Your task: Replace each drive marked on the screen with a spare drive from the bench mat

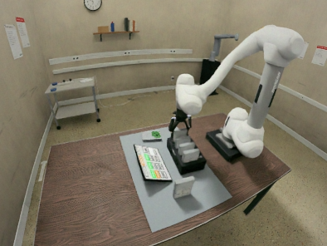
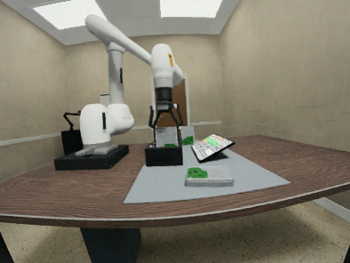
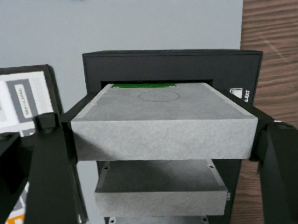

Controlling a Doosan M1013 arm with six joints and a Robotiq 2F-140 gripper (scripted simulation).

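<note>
My gripper [image 1: 181,128] [image 2: 167,137] [image 3: 158,105] is shut on a grey drive [image 1: 180,134] [image 2: 167,133] [image 3: 165,141] by its side edges. The drive is upright in the end bay of the black dock [image 1: 192,168] [image 2: 164,157] [image 3: 170,67], its lower end inside. A thin strip of its green board shows above the dock wall. It looks higher than the drive beside it [image 3: 160,201]. Other drives [image 1: 190,155] stand in the dock. One drive [image 1: 147,136] [image 2: 210,182] lies flat on the mat [image 1: 187,212] [image 2: 147,191]. Another drive [image 1: 183,188] [image 2: 187,135] stands upright on the mat beyond the dock's far end.
A tilted screen [image 1: 153,163] [image 2: 212,147] [image 3: 25,95] with green and orange tiles stands on the mat beside the dock. Its text is too small to read. The arm's black base [image 1: 226,145] [image 2: 91,160] is on the dock's other side.
</note>
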